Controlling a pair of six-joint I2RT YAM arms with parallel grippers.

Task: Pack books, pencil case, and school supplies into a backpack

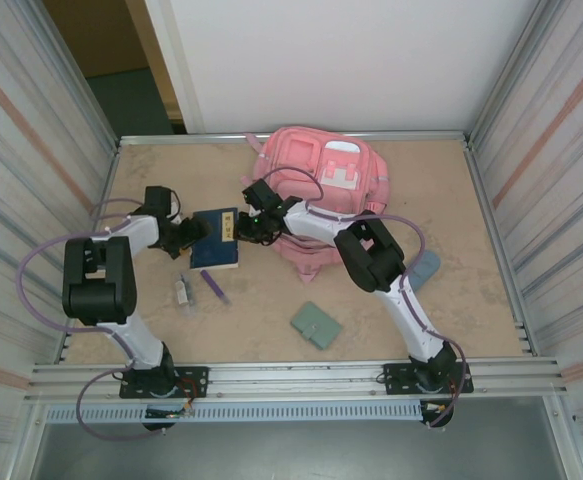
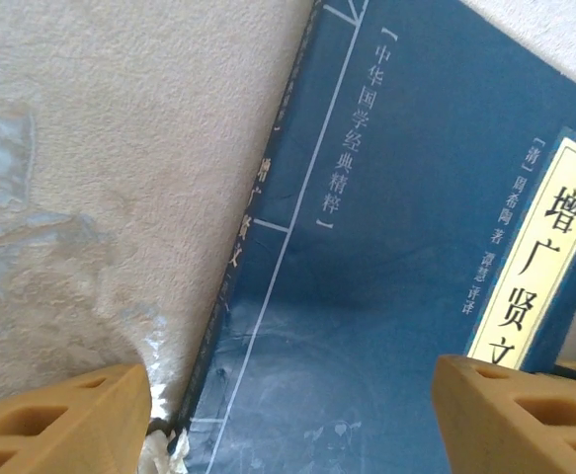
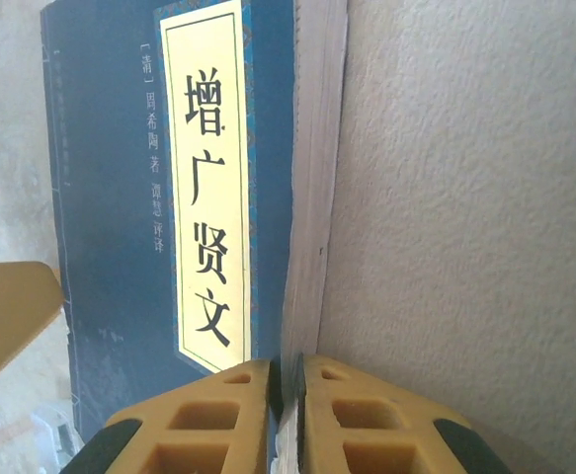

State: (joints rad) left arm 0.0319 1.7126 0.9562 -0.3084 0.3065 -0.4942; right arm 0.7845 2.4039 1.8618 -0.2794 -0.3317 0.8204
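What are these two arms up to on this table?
Two robot arms are working on a dark blue book lying flat on the table beside a pink backpack. The right gripper is pinched shut on the book's page edge, while the left gripper sits open at the spine side. The pencil case, green folder and purple pen lie loose, not yet packed.

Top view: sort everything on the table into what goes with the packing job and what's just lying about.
For the job:
backpack
book
pencil case
pen
small grey stick
green folder

Not part of it, fixtures rather than loose items:
table
metal side walls
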